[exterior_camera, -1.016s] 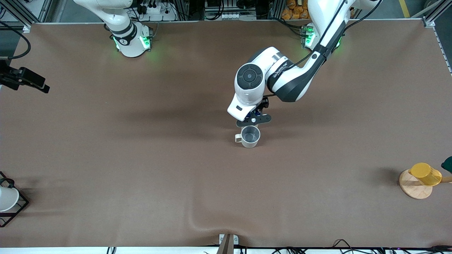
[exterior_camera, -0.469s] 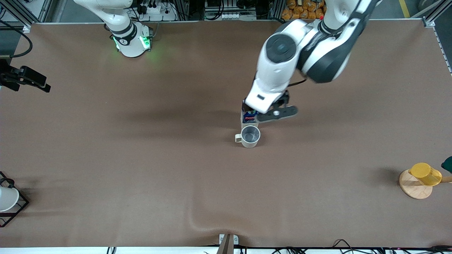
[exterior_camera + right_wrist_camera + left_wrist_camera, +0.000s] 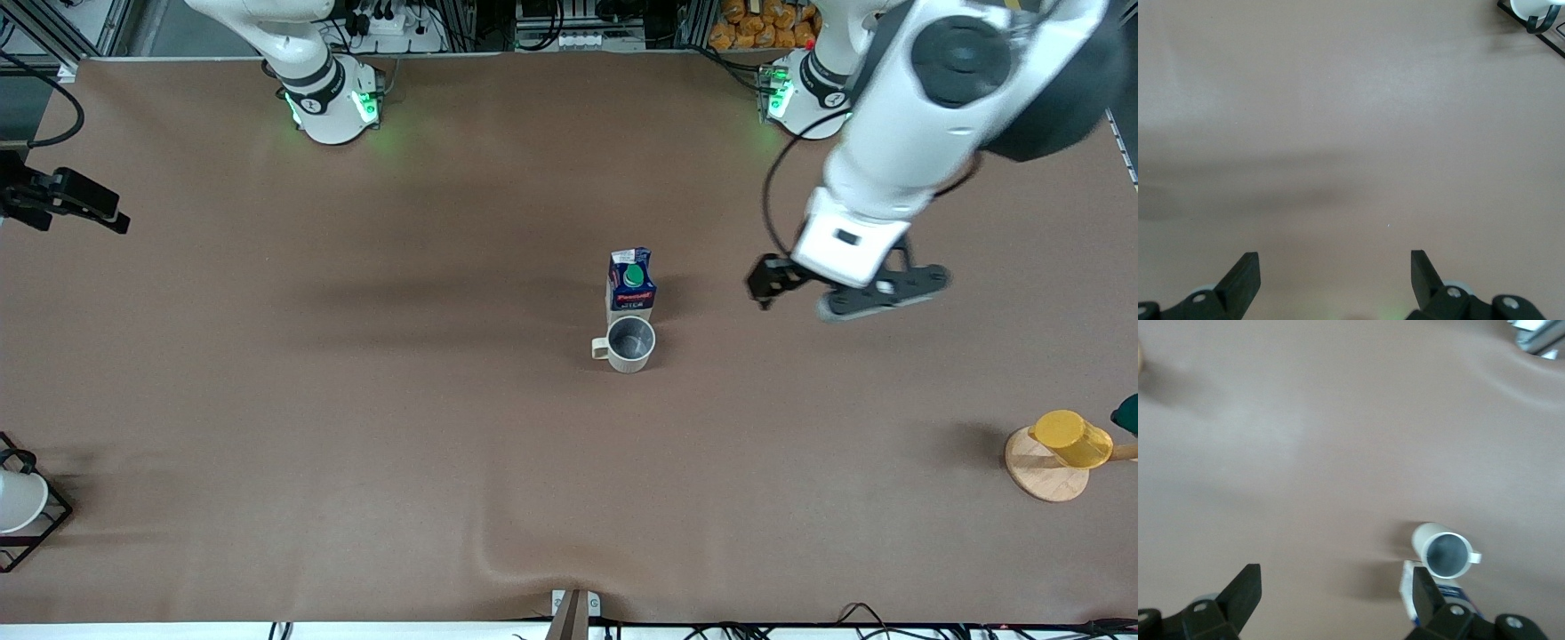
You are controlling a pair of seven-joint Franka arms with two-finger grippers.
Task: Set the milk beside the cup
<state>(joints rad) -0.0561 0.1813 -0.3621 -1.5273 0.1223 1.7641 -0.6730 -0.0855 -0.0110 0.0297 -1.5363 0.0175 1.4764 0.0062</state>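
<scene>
The cup (image 3: 630,344) sits mid-table, and the milk (image 3: 630,284) stands touching it, just farther from the camera. A bump could tip the tall milk. The left gripper (image 3: 845,289) is up over bare table, fingers wide apart, holding nothing. The right gripper (image 3: 1331,280) waits, fingers apart too.

We see a wide brown cloth-covered table (image 3: 356,427). Near its centre stands the small blue milk carton with green cap (image 3: 630,284), upright, touching or just beside the cream-white handled mug (image 3: 629,343), which lies nearer the front camera. A round wooden disc (image 3: 1042,467) rests toward the left arm's end, a black wire frame (image 3: 40,524) toward the right arm's end.
</scene>
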